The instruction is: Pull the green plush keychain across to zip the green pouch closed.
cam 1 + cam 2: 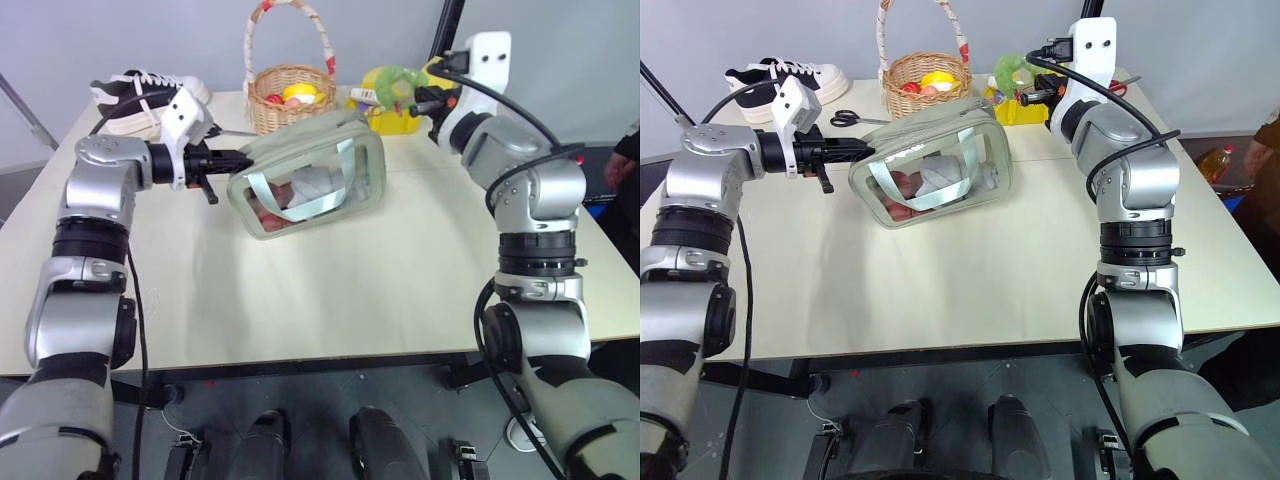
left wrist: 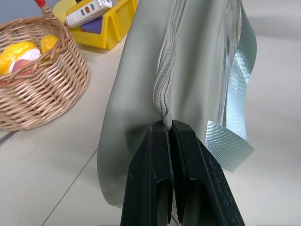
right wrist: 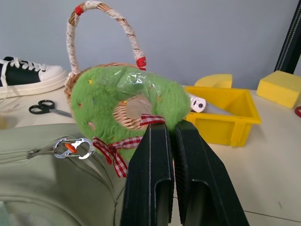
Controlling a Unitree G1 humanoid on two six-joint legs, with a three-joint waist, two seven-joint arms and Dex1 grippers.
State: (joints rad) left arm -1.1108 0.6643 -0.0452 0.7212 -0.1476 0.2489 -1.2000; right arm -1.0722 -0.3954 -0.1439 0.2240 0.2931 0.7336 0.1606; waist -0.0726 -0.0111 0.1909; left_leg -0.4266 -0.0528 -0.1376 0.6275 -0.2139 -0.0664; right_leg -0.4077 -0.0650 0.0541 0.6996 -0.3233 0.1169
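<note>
Sage-green pouch (image 1: 312, 175) held off the table (image 1: 330, 290), tilted, clear window toward the camera. Left gripper (image 2: 168, 129) clenched on the zipper-end fabric. Right gripper (image 3: 171, 129) clenched on the green plush keychain (image 3: 124, 106), clipped to the zipper pull (image 3: 73, 147). Wicker basket (image 1: 290, 95) and yellow bin (image 3: 225, 110) behind.

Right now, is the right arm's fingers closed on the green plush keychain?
Yes, in the right wrist view the two black fingers are pressed together on the lower edge of the green plush keychain.
</note>
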